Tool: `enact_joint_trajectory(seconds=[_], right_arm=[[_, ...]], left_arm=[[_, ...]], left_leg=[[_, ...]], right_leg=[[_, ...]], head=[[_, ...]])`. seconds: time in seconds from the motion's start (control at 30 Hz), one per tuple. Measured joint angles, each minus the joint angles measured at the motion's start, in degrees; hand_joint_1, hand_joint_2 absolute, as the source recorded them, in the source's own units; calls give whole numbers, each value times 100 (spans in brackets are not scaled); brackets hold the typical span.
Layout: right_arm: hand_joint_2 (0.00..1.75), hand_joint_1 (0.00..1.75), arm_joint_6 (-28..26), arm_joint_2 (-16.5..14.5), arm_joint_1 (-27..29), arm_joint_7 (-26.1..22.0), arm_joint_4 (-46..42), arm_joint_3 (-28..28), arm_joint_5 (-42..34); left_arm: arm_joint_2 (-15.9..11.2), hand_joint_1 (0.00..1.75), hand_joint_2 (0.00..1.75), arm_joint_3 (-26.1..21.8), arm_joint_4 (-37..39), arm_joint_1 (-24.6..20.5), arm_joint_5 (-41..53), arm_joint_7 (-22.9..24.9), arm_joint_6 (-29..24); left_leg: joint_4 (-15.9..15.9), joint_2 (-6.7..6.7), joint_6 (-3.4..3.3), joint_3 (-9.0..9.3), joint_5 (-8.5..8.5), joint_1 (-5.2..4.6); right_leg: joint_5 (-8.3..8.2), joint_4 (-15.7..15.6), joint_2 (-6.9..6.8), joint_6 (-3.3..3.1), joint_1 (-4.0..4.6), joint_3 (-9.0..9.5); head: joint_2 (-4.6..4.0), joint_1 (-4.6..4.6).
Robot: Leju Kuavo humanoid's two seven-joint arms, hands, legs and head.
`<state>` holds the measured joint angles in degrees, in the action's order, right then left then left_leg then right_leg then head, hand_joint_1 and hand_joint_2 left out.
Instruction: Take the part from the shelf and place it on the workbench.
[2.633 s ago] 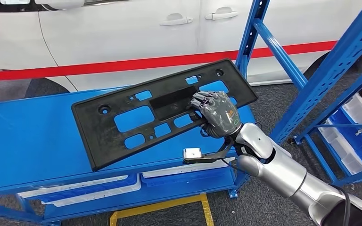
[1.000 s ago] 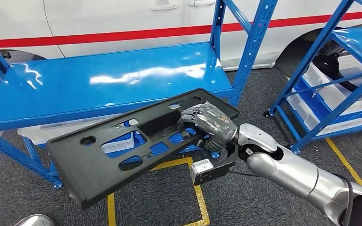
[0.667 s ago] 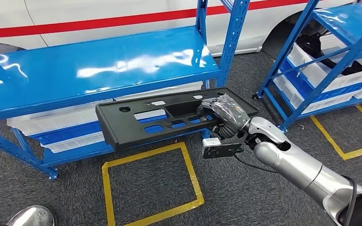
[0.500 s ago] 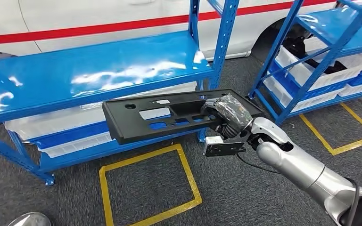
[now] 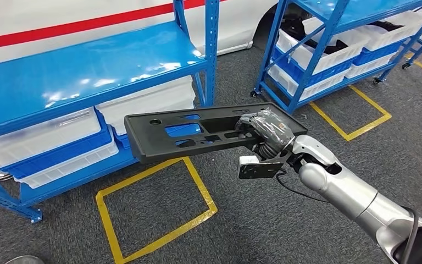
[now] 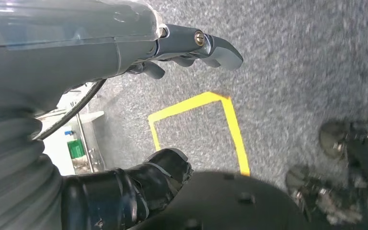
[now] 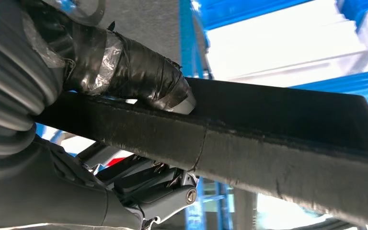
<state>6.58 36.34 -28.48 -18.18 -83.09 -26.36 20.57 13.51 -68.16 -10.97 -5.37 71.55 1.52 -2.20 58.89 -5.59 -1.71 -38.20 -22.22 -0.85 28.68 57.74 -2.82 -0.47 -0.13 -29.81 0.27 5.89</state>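
The right hand point(image 5: 266, 132) grips the long, flat black plastic part with cut-out holes point(image 5: 198, 132) at its end; the taped fingers point(image 7: 139, 76) lie over its top face. The part is held level in the air, in front of the blue metal shelf point(image 5: 77, 71) and above the grey carpet floor point(image 5: 253, 220). The left hand point(image 6: 172, 48) holds nothing, its fingers loosely spread above the carpet.

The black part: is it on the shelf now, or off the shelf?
Off the shelf. The right hand holds the black part in the air above the carpet, in front of the blue shelf, nearly level.
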Motion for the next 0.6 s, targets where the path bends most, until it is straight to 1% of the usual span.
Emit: enact_joint_trajectory(seconds=[0.03,0.07,0.1,0.13,0.17,0.2,0.23,0.27,0.3,0.33,0.37,0.4,0.43,0.47,0.5,0.53,0.57,0.6], right_arm=[[175,175,8,-8,-5,8,8,0,3],[175,175,16,-21,-11,13,15,0,3],[175,175,22,-35,-19,17,17,0,3],[175,175,27,-51,-20,21,21,0,0],[175,175,31,-62,-17,22,25,0,-5],[175,175,36,-69,-15,25,29,0,-9],[175,175,39,-72,-13,27,35,0,-13],[175,175,40,-74,-12,28,39,0,-15],[175,175,41,-74,-14,29,40,0,-16],[175,175,42,-73,-20,30,40,1,-17],[175,175,44,-74,-23,32,40,2,-21],[175,175,46,-74,-29,33,41,3,-27],[175,175,50,-73,-35,36,44,6,-36],[175,175,58,-68,-36,38,47,8,-49],[175,175,68,-62,-41,40,52,11,-62],[175,175,86,-52,-50,48,59,14,-75],[175,175,108,-45,-63,61,64,16,-86],[175,175,126,-44,-77,74,69,17,-93]], left_arm=[[1,0,175,-1,0,5,-1,2,-2],[-1,0,175,-2,0,12,-2,3,-4],[-2,0,175,-3,0,22,-3,3,-7],[-3,0,175,-5,0,29,-4,3,-10],[-4,0,175,-6,0,35,-5,3,-13],[-6,0,175,-7,0,36,-6,3,-15],[-8,0,175,-8,0,35,-7,3,-16],[-11,0,175,-9,0,32,-7,3,-17],[-13,0,175,-11,0,28,-8,2,-17],[-15,0,175,-14,0,27,-10,2,-17],[-15,0,175,-20,1,29,-14,1,-16],[-14,0,175,-28,1,29,-17,1,-16],[-13,0,175,-35,1,27,-21,1,-16],[-9,0,175,-43,2,24,-23,0,-15],[-8,0,175,-49,3,14,-26,-1,-14],[-8,0,175,-55,5,7,-31,-1,-13],[-8,0,175,-63,6,3,-35,-1,-12],[-11,0,175,-70,7,1,-39,0,-11]], left_leg=[[136,140,43,-57,-180,12],[375,307,83,-137,-446,26],[720,441,108,-228,-747,35],[1098,502,120,-305,-987,44],[1406,520,128,-341,-1107,50],[1564,525,133,-302,-1100,57],[1518,532,136,-169,-987,66],[1270,565,135,62,-831,81],[892,665,132,351,-725,102],[472,787,124,636,-695,119],[150,893,115,845,-713,133],[-47,962,107,961,-753,137],[-132,947,93,996,-759,124],[-147,884,65,967,-722,133],[-169,812,26,941,-672,133],[-191,736,-30,901,-615,132],[-211,656,-85,847,-552,131],[-208,581,-125,791,-498,104]], right_leg=[[-78,-20,41,-52,-19,-61],[-156,-30,86,-96,-37,-127],[-226,-27,143,-123,-38,-207],[-294,-21,200,-137,-40,-294],[-361,-13,268,-130,-42,-383],[-429,0,336,-116,-47,-480],[-492,17,404,-96,-57,-575],[-551,39,473,-70,-69,-667],[-601,66,537,-39,-82,-751],[-647,94,597,-6,-85,-821],[-701,108,652,27,-86,-872],[-756,106,706,61,-82,-905],[-819,92,761,98,-81,-925],[-875,66,821,134,-89,-941],[-855,78,808,165,-92,-976],[-734,172,729,187,-92,-1036],[-508,384,608,201,-90,-1123],[-212,709,461,211,-89,-1226]], head=[[-1,1],[-1,-1],[-1,-2],[-1,-3],[-1,-3],[-1,-3],[-1,-3],[-1,-3],[-1,-3],[-1,-2],[0,-3],[-1,-3],[0,-3],[0,-4],[-1,1],[0,14],[0,28],[-1,40]])
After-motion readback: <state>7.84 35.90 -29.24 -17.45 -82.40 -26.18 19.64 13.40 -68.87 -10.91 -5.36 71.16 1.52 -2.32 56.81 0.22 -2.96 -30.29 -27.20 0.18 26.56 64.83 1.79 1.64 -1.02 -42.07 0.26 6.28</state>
